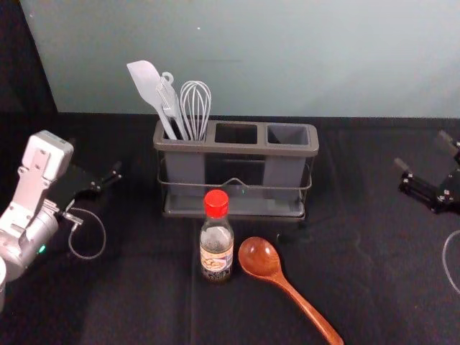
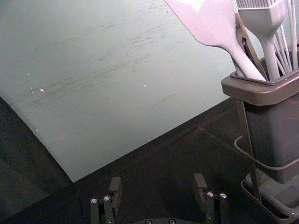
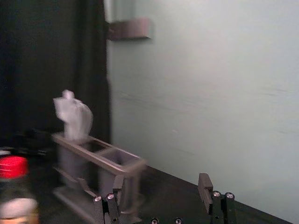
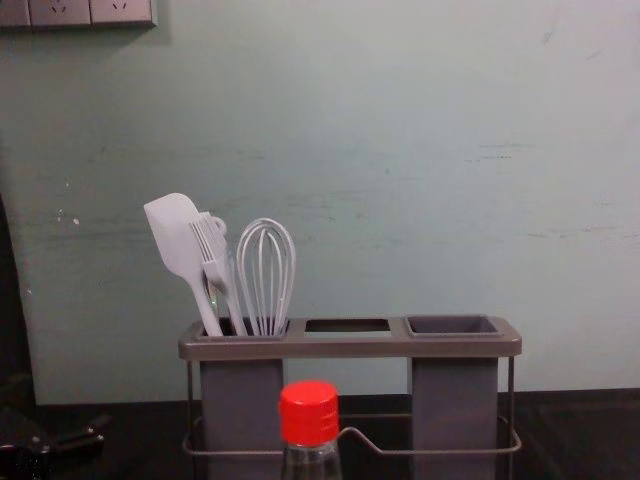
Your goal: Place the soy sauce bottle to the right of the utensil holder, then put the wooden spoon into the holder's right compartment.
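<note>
Neither part of the task can be considered as done: the soy sauce bottle (image 1: 216, 248) is placed upright in front of the utensil holder (image 1: 237, 149), not to its right, and the wooden spoon (image 1: 260, 257) is laid on the dark cloth (image 1: 129, 287) near the bottle, so both placements are left to be made. By the left gripper (image 2: 157, 184), at the holder's left side, and the right gripper (image 3: 161, 181), well apart at its right, nothing is held or touched, and in both the fingers are widely separated.

Red cap (image 1: 216, 203), reddish-brown spoon (image 1: 260, 257), grey holder (image 1: 237, 147), white spatula (image 1: 146, 84)
</note>
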Controlling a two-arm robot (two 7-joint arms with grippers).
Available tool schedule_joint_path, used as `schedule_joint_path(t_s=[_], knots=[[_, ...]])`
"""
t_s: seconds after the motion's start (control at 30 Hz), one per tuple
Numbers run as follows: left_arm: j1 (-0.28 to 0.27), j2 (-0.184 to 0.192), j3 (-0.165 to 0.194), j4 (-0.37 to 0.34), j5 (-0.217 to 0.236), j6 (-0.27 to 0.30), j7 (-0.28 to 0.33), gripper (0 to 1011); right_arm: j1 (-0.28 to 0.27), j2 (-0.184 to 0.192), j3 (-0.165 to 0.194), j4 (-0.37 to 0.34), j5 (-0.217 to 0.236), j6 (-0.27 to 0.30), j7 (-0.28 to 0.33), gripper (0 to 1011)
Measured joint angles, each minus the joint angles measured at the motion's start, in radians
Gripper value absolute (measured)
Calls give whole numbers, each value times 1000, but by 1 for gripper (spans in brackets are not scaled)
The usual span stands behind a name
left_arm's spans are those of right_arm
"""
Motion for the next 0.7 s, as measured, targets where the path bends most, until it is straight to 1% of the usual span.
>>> schedule_joint_path(t_s=[0.07,0.1,0.17,0.2,0.27,0.3,0.33,0.37,0.4,0.47,0.5,0.6,0.63,0.7], knots=[[0,0,0,0,0,0,0,1005,-18,11,11,-19,29,-4,36,1002],[0,0,0,0,0,0,0,1005,-33,21,19,-37,56,-5,71,1003],[0,0,0,0,0,0,0,1005,-45,30,23,-52,80,-5,107,1002],[0,0,0,0,0,0,0,1005,-52,38,23,-66,100,-1,139,1002],[0,0,0,0,0,0,0,1005,-56,43,22,-76,115,5,167,1002],[0,0,0,0,0,0,0,1005,-59,45,15,-88,131,12,201,1002],[0,0,0,0,0,0,0,1005,-59,45,11,-91,135,14,212,1002],[0,0,0,0,0,0,0,1005,-59,45,6,-95,138,18,225,1003],[0,0,0,0,0,0,0,1005,-55,42,-7,-102,140,26,245,1003],[0,0,0,0,0,0,0,1005,-46,36,-25,-108,138,38,263,1002],[0,0,0,0,0,0,0,1005,-35,29,-44,-111,131,51,275,1003],[0,0,0,0,0,0,0,1005,-15,15,-76,-115,112,75,291,1002],[0,0,0,0,0,0,0,1005,1,5,-97,-115,97,91,300,1002],[0,0,0,0,0,0,0,1005,19,-8,-122,-115,81,110,307,1002]])
